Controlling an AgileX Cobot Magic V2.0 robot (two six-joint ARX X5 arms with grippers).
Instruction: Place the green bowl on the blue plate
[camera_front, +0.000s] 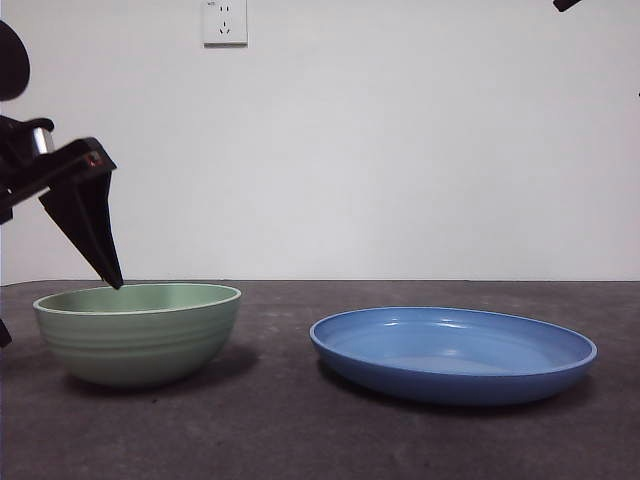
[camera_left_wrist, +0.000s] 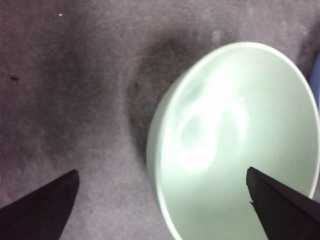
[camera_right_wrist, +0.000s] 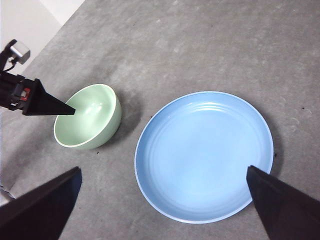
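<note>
Green bowl (camera_front: 140, 332): we see it standing on the dark table (camera_front: 300, 430) at lower left of the front view, apart from the blue plate (camera_front: 453, 353) at lower right.
Left gripper (camera_left_wrist: 160, 207): we find it tilted down from the left edge, jaws spread wide astride the bowl's rim, gripping nothing.
Right gripper (camera_right_wrist: 162, 200): we see it high above the plate, jaws wide apart, empty.

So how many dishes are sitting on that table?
2. The green bowl sits under the open left end effector; the blue plate lies beside it, apart. Nothing else shows.
</note>
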